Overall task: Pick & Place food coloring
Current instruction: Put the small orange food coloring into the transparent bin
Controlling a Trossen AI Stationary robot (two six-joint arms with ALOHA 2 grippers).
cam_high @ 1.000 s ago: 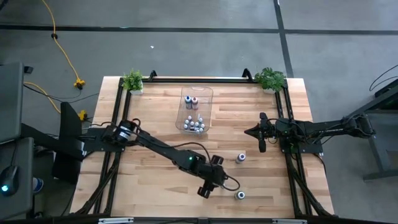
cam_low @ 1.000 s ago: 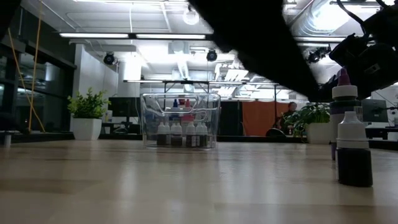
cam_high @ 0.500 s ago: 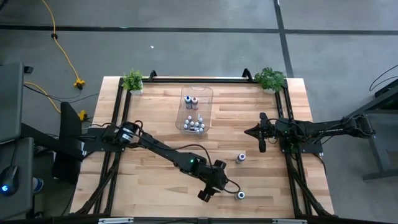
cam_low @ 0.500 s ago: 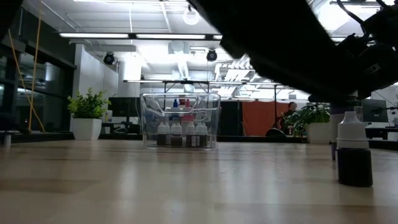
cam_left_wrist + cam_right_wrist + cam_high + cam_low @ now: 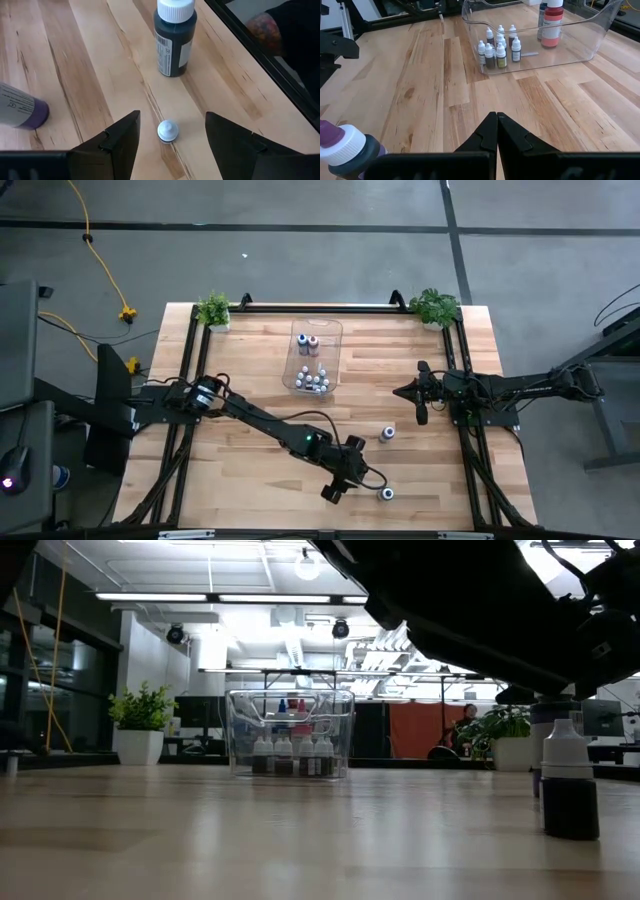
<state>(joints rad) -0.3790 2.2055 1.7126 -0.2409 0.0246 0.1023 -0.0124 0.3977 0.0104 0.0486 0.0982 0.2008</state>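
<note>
My left gripper (image 5: 333, 493) (image 5: 170, 145) is open near the table's near edge. A tiny white-capped bottle (image 5: 167, 131) stands on the wood between its fingers, touching neither. A larger dark bottle with a white cap (image 5: 174, 37) (image 5: 387, 493) (image 5: 570, 790) stands just beyond. A purple bottle (image 5: 387, 434) (image 5: 20, 107) (image 5: 345, 147) stands farther toward the far edge. More small bottles (image 5: 497, 47) and a red one (image 5: 552, 20) stand in the clear bin (image 5: 313, 358) (image 5: 290, 735). My right gripper (image 5: 412, 393) (image 5: 496, 125) waits shut at the table's right, pointing left.
Two potted plants (image 5: 213, 310) (image 5: 434, 306) stand at the far corners. Black frame rails (image 5: 465, 440) run along the table's sides and far edge. My left arm (image 5: 480, 620) hangs low over the near middle part of the table. Bare wood lies between the bin and the near edge.
My left gripper has moved toward the table's near edge and a little right, closer to the dark white-capped bottle, and its arm has sunk lower across the low view, now covering the purple bottle's top. The bottles have kept their places.
</note>
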